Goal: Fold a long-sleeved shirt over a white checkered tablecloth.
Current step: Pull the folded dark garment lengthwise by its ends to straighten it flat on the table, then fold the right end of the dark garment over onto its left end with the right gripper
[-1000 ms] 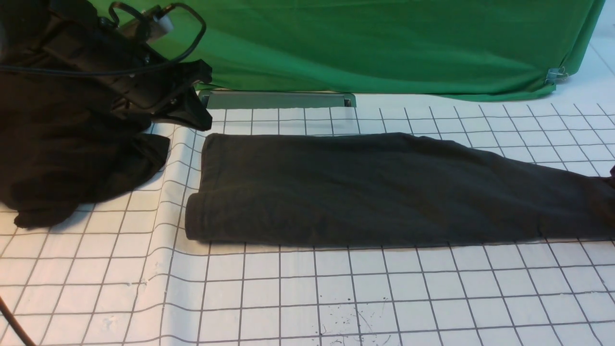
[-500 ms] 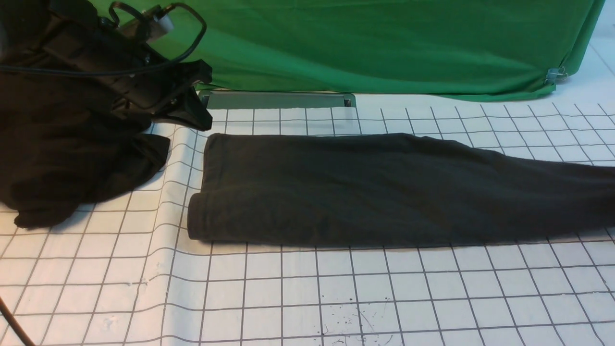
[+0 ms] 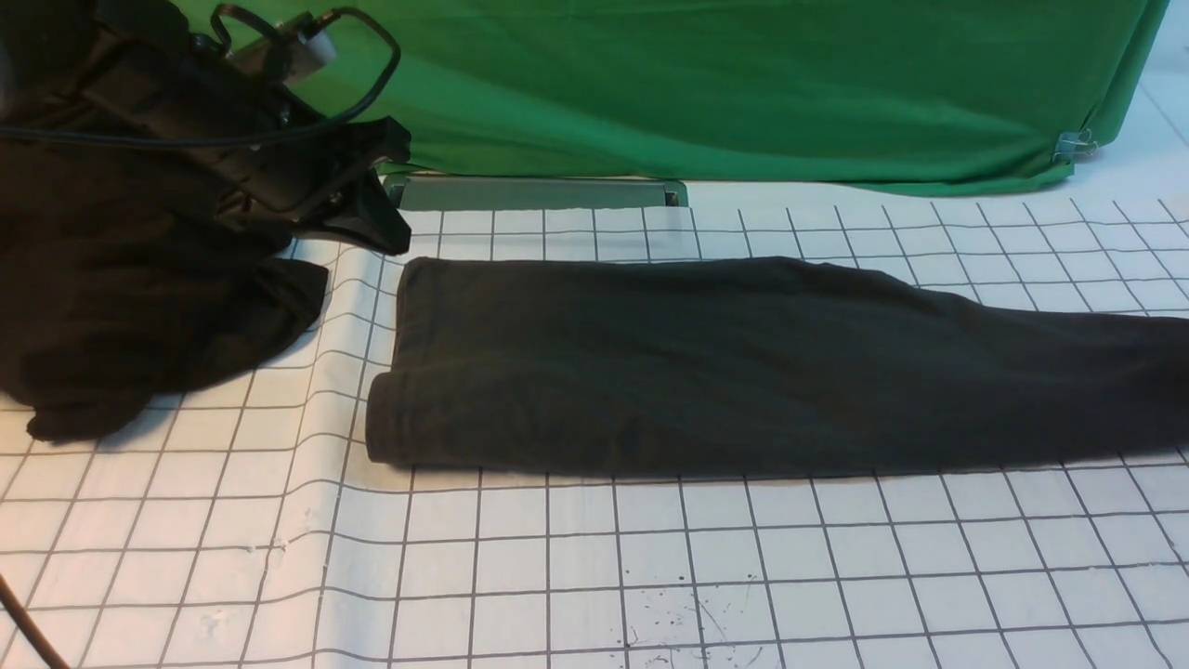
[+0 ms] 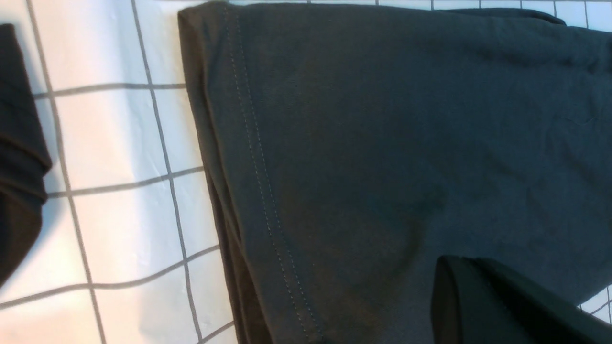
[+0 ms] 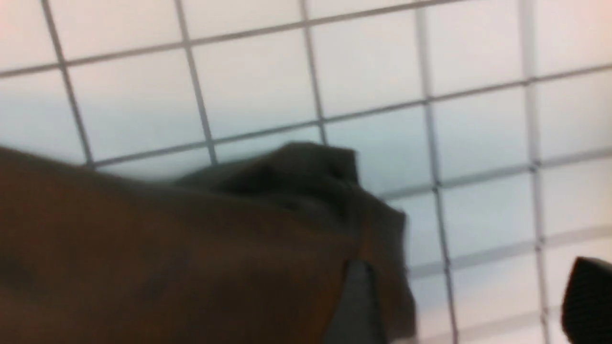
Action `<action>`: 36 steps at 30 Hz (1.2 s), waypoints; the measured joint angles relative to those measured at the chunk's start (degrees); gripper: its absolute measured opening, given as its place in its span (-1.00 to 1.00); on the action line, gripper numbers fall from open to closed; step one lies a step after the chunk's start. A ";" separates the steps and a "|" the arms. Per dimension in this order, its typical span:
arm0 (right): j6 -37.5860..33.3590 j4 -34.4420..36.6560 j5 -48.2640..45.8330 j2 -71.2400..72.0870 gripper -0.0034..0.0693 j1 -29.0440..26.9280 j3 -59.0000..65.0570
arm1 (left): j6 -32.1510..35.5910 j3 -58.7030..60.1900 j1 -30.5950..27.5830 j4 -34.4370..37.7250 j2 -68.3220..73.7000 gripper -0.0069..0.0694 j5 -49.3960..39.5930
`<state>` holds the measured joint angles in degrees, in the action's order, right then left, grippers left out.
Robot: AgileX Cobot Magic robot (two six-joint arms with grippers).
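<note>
We see the long-sleeved shirt (image 3: 743, 362), a long band lying crosswise on the white checkered tablecloth (image 3: 743, 576). The left fingers (image 4: 502, 306) are over its hem end, the right fingers (image 5: 588, 301) beside the other; the left are shut, the right wide open.

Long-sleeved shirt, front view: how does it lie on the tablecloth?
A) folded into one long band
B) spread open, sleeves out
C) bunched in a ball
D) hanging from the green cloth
A: the long-sleeved shirt lies as one long dark band across the white checkered tablecloth.
</note>
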<state>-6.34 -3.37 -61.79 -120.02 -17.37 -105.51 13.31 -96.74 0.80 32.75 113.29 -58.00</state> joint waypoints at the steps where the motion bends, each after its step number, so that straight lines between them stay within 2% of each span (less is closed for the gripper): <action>1: 0.43 0.20 -2.05 0.17 0.58 0.00 -0.78 | 0.00 0.00 0.00 0.00 0.00 -0.81 0.00; 5: 2.75 0.94 -6.45 0.50 0.64 0.00 -1.73 | 0.00 0.00 0.00 0.00 0.00 -0.81 0.00; 12: 4.30 1.05 -4.10 -4.09 0.65 0.00 2.95 | 0.00 0.00 0.00 0.00 0.00 -0.81 -0.06; 15: 4.01 3.37 -2.52 -7.60 0.62 0.00 3.38 | 0.02 0.00 0.00 0.00 0.00 -0.81 -0.06; 18: 1.99 7.38 -1.63 -8.83 0.38 0.00 3.45 | 0.02 0.00 0.00 0.00 0.00 -0.81 -0.25; 20: 0.61 9.18 -1.68 -8.95 0.09 -0.11 3.33 | 0.02 0.00 0.00 -0.04 0.00 -0.81 -0.76; 21: 0.10 10.05 -1.68 -8.95 -0.16 -0.11 3.33 | 0.02 0.00 0.00 -0.04 0.00 -0.81 -1.54; 22: -0.60 10.62 -1.85 -8.95 -0.30 -0.11 3.26 | 0.02 0.00 0.00 -0.04 0.00 -0.81 -1.94; 23: -1.29 11.12 -2.21 -8.99 -0.59 -0.11 2.98 | 0.02 0.00 0.00 -0.04 0.00 -0.81 -2.66; 24: -1.71 11.19 -2.76 -9.05 -0.70 -0.11 2.72 | 0.02 0.00 0.00 -0.04 0.00 -0.81 -3.14; 27: -2.38 10.03 -5.67 -8.97 -0.84 -0.84 0.58 | 0.02 -0.23 0.00 -0.04 -0.05 -0.81 -5.45; 31: -1.60 7.01 -7.69 -5.62 -0.85 -3.33 -2.00 | 0.45 -0.81 0.00 -0.19 -1.85 -0.81 -10.12; 36: 0.81 4.23 -7.81 1.51 -0.85 -6.40 -3.58 | 1.90 -1.18 0.00 -0.18 -5.52 -0.81 -11.17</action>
<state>-5.54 0.85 -69.60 -118.52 -23.77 -109.09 15.21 -97.92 0.80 32.58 107.77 -69.17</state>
